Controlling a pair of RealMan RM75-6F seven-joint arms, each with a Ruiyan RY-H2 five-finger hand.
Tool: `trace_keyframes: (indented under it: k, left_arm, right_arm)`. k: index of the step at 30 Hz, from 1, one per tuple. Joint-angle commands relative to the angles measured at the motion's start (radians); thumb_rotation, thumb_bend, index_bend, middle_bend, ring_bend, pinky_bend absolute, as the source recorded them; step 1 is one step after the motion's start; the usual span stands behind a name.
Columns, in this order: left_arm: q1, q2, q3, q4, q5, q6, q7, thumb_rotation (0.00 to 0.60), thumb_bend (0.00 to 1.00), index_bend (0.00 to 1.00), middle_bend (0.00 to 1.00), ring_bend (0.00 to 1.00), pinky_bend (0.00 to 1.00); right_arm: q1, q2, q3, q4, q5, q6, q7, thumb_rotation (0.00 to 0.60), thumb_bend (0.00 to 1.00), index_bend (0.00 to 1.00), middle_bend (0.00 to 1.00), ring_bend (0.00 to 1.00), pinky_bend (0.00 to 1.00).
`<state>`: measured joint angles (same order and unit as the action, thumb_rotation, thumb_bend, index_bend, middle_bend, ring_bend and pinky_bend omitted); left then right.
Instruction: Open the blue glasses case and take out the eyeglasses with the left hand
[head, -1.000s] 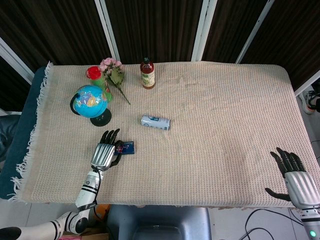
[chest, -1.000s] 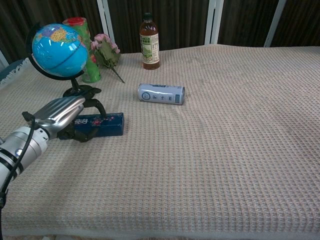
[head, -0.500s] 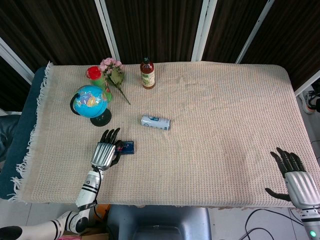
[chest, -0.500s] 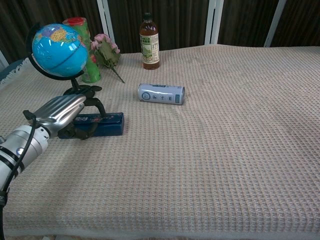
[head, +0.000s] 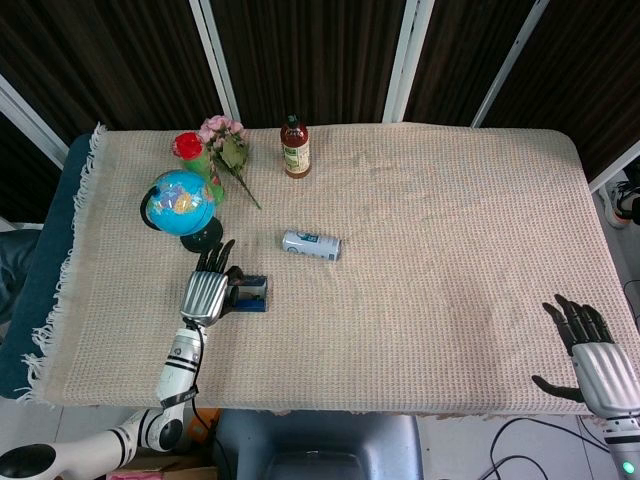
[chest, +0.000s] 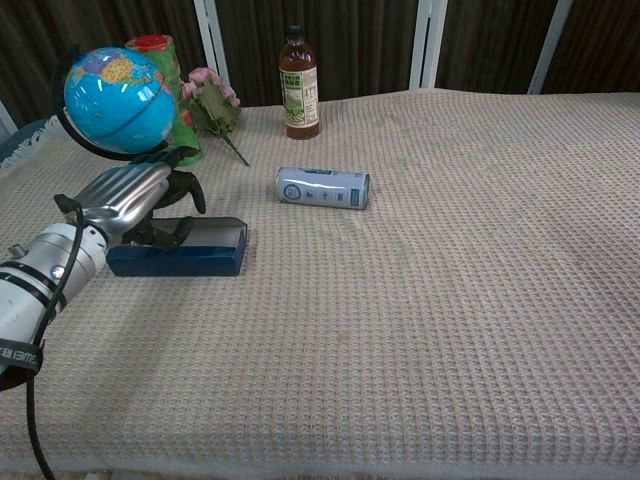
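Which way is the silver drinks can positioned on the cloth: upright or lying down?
Lying down. The silver drinks can rests on its side on the woven cloth, with one round end facing right.

The left arm reaches up from the near edge on the left side, its silver forearm angled forward. The left hand (chest: 135, 200) sits palm down, its dark fingers (chest: 188, 189) curled forward and downward, thumb tucked beneath. The right hand (head: 592, 352) rests at the near right corner, palm down, its fingers (head: 578, 318) spread apart and pointing away, thumb out to the side, holding nothing.
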<state>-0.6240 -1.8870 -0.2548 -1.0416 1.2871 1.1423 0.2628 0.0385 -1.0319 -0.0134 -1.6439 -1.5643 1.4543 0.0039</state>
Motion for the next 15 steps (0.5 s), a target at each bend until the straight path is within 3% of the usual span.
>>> trace_keyframes:
  k: [1,7,11,15]
  left_arm:
    - [-0.039,-0.036,-0.033,0.064,-0.013,-0.004,0.002,0.6,0.49,0.42,0.0,0.0,0.0]
    - [-0.067,-0.062,-0.044,0.115,-0.007,0.013,-0.011,0.6,0.46,0.27,0.0,0.0,0.0]
    - [-0.02,0.015,0.002,-0.017,0.022,0.029,-0.067,0.6,0.49,0.29,0.0,0.0,0.0]
    - [0.03,0.142,0.067,-0.203,0.034,-0.005,-0.09,0.6,0.65,0.37,0.01,0.0,0.0]
  right_arm:
    - [0.001,0.0,0.001,0.0,0.002,-0.001,0.001,0.6,0.19,0.0,0.0,0.0,0.0]
    - [0.0,0.003,0.001,0.0,-0.001,0.001,0.007,0.6,0.19,0.0,0.0,0.0,0.0]
    - [-0.001,0.005,-0.003,0.002,-0.007,0.004,0.012,0.6,0.19,0.0,0.0,0.0,0.0]
    - [-0.002,0.003,-0.005,0.003,-0.013,0.006,0.007,0.6,0.19,0.0,0.0,0.0,0.0]
